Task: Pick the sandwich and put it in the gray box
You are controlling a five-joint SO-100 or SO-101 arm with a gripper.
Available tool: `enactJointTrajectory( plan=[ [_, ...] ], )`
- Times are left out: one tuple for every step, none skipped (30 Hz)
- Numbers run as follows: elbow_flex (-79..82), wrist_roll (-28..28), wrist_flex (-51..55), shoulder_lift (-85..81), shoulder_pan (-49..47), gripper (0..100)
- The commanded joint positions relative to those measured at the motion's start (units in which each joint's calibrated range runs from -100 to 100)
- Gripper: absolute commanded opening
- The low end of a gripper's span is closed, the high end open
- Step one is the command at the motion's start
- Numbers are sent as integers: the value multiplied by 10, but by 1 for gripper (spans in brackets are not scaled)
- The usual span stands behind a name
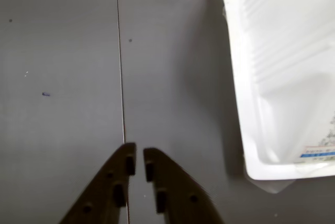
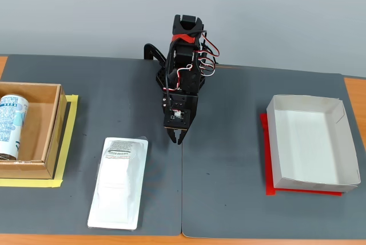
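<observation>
The sandwich (image 2: 118,183) is a long white plastic-wrapped pack with a grey-green label at its far end, lying flat on the dark mat at front left in the fixed view. In the wrist view the sandwich (image 1: 282,77) fills the right side. My gripper (image 2: 177,137) hangs pointing down over the mat's middle seam, just right of the pack's labelled end and not touching it. The wrist view shows the gripper (image 1: 140,153) shut, nothing between its fingertips. The gray box (image 2: 309,147), a shallow pale tray with low walls, sits empty at the right.
A brown cardboard box (image 2: 52,125) at the left edge holds a blue-white can (image 2: 11,125) and rests on yellow tape (image 2: 70,136). A red sheet (image 2: 269,190) lies under the gray box. A seam (image 1: 120,67) runs down the mat between the two halves.
</observation>
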Motion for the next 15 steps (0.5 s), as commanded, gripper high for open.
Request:
enactJointTrajectory(
  plan=[
    [4,-2,-8,-5,5,2],
    [4,-2,-8,-5,5,2],
    [4,-2,-8,-5,5,2],
    [4,-2,-8,-5,5,2],
    [4,-2,-8,-5,5,2],
    [4,-2,-8,-5,5,2],
    [4,0,-8,-5,3,2],
    [4,1,-8,-5,0,2],
    [3,1,-4,-5,-1,2],
    [2,-2,0,-5,-2,2],
    [-4,-2,1,-3,-3,2],
    [-12,-2,8,-3,-11,2],
    [-24,1,20,-3,-19,2],
    [-39,2,29,1,-25,2],
    [-52,2,36,3,-29,2]
  ],
)
